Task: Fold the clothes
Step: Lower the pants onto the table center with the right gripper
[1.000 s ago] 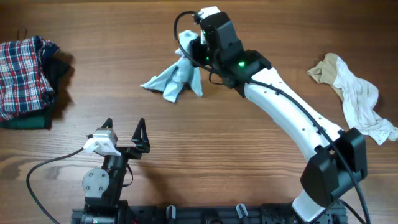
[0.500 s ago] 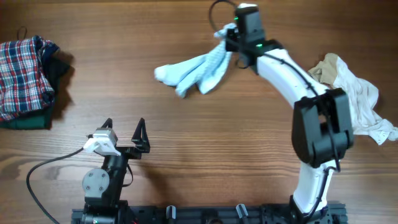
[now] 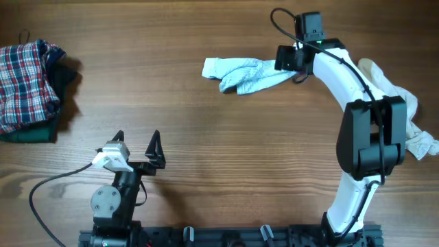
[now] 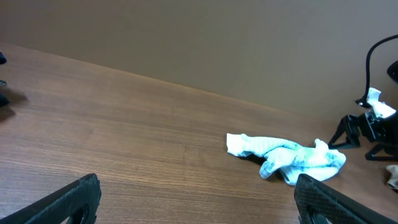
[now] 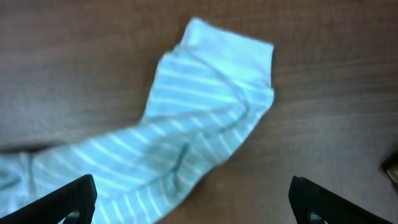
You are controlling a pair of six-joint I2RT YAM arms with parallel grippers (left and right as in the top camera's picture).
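Wooden table, overhead view. Right arm reaches to the far side. Plaid pile at far left, cream garment at far right. Pale blue striped garment lies crumpled, far centre. Right gripper at its right end, fingers spread, released. Left gripper near front edge, spread, holding nothing.

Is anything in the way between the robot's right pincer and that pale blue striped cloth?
Nothing visible. The right pincer, open, hangs at the right end of the blue striped cloth; its wrist view shows only cloth and bare table beneath it.
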